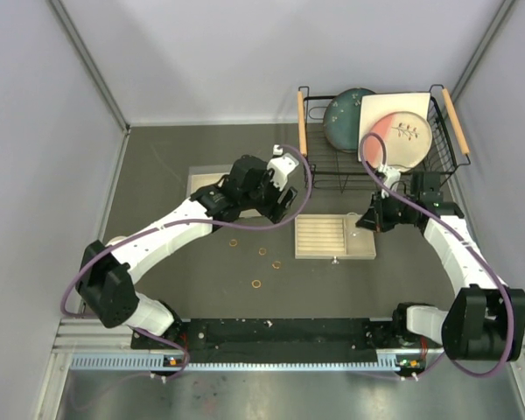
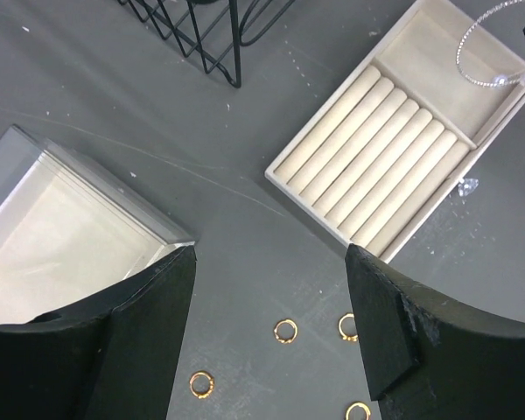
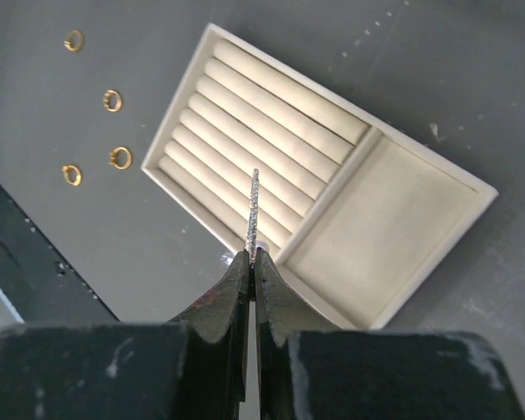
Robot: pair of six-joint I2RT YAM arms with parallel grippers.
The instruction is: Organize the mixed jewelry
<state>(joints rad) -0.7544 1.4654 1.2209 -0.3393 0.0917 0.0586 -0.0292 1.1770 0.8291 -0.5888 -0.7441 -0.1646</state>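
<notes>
Several small gold rings [image 1: 262, 252] lie loose on the dark table, left of the beige slotted tray [image 1: 360, 238]. In the left wrist view the rings [image 2: 285, 330] lie below and between my open, empty left gripper [image 2: 271, 262], which hovers above them. My left gripper [image 1: 280, 199] is left of the tray's far corner. My right gripper [image 3: 252, 255] is shut on the thin silver bracelet [image 3: 254, 206], seen edge-on over the tray [image 3: 376, 227]. The bracelet [image 2: 499, 52] hangs above the tray's open compartment. My right gripper [image 1: 372, 217] is at the tray's far right corner.
A black wire dish rack [image 1: 319, 166] with a bowl and plates stands at the back right. A clear flat lid [image 2: 61, 219] lies left of my left gripper. A tiny sparkling piece [image 2: 468, 185] lies beside the tray. The rings also show in the right wrist view [image 3: 112, 100].
</notes>
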